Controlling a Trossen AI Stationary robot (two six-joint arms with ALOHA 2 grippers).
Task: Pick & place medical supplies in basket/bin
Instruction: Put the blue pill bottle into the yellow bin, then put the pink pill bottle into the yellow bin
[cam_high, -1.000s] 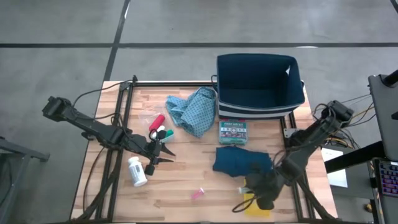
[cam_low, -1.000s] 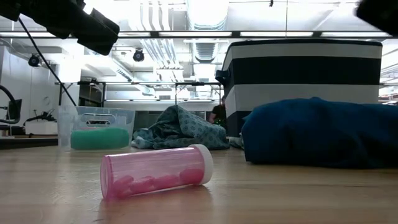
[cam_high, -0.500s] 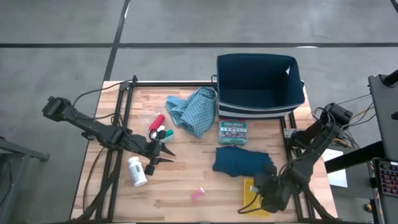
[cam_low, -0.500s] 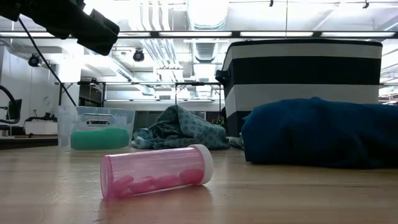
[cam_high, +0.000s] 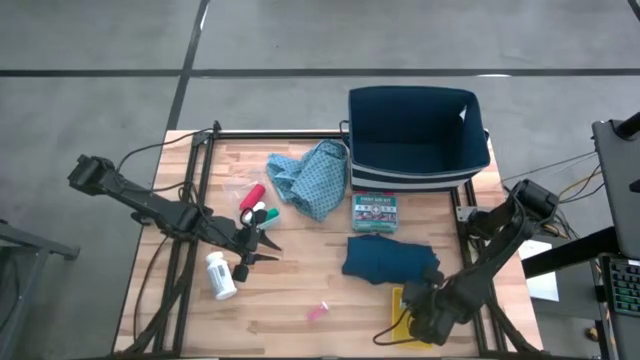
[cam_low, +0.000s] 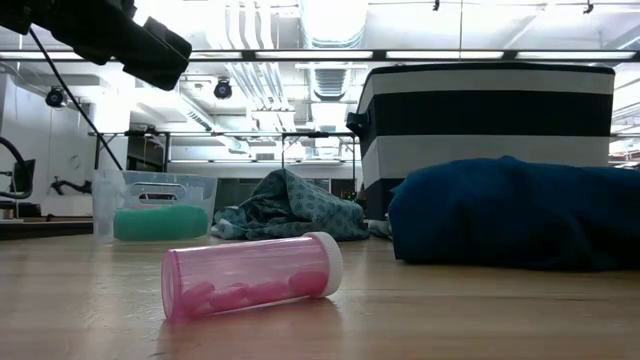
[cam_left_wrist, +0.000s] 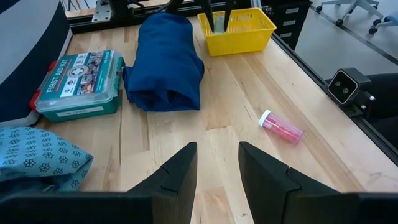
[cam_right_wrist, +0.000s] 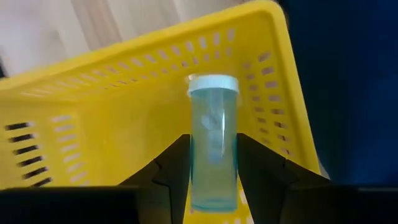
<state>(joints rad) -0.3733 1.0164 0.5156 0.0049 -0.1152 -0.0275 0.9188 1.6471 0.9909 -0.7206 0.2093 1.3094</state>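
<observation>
My right gripper (cam_right_wrist: 212, 157) is shut on a pale-green clear vial (cam_right_wrist: 212, 124) with a white cap, over the yellow basket (cam_right_wrist: 93, 130) near the table's near right corner (cam_high: 401, 304). My left gripper (cam_left_wrist: 217, 168) is open and hangs above bare wood left of centre (cam_high: 258, 247). Beside it, the white pill bottle (cam_high: 220, 275) lies on its side. The red, green and white cylinders (cam_high: 256, 205) lie together. The light-blue patterned cloth (cam_high: 310, 175) is heaped near the bin. The dark teal folded cloth (cam_high: 388, 258) lies flat next to the basket. My right gripper pinches the vial's body at the end away from the cap (cam_right_wrist: 212, 183), one finger (cam_right_wrist: 174, 168) on each side. The fingers lie along the vial, and its white cap (cam_right_wrist: 212, 84) points away from them. The vial hangs over the basket's floor, and I cannot tell whether it touches.
A navy bin with white stripes (cam_high: 415, 135) stands at the far right. A teal first-aid box (cam_high: 375, 210) lies in front of it. A pink vial (cam_high: 318, 313) lies on its side near the near edge. Bare wood stretches between the pill bottle and the teal cloth.
My right gripper, carrying the vial, has come down and stands over the yellow basket, more of which shows now. Its arm has left the low view's upper right corner.
</observation>
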